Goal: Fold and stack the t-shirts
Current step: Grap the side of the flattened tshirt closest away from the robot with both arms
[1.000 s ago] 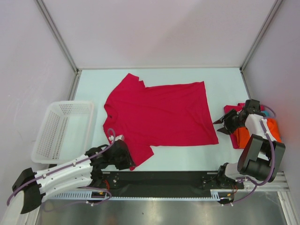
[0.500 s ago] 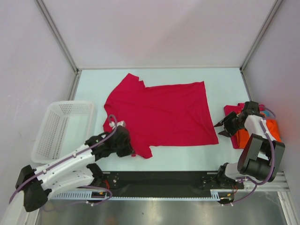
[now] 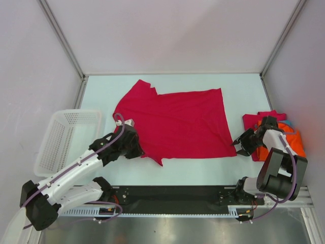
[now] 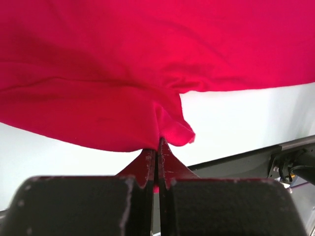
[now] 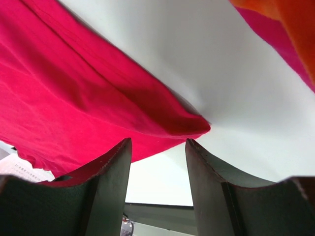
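Left wrist view: the red t-shirt point(image 4: 147, 59), spread on the worktop point(image 3: 203, 84), is pinched at its sleeve by the left pincer point(image 4: 157, 147); the right pincer point(image 5: 157, 145) is spread by the hem corner. Limp, light cloth; corners are judged best gripped.

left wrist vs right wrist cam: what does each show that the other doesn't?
Left wrist only: the left hand shut, pinching an edge fold of the crimson t-shirt. Right wrist only: the right hand open, facing that t-shirt's corner and gripping nothing, with the orange t-shirt and pink t-shirt at upper right. Both: the crimson t-shirt lying on the white table.
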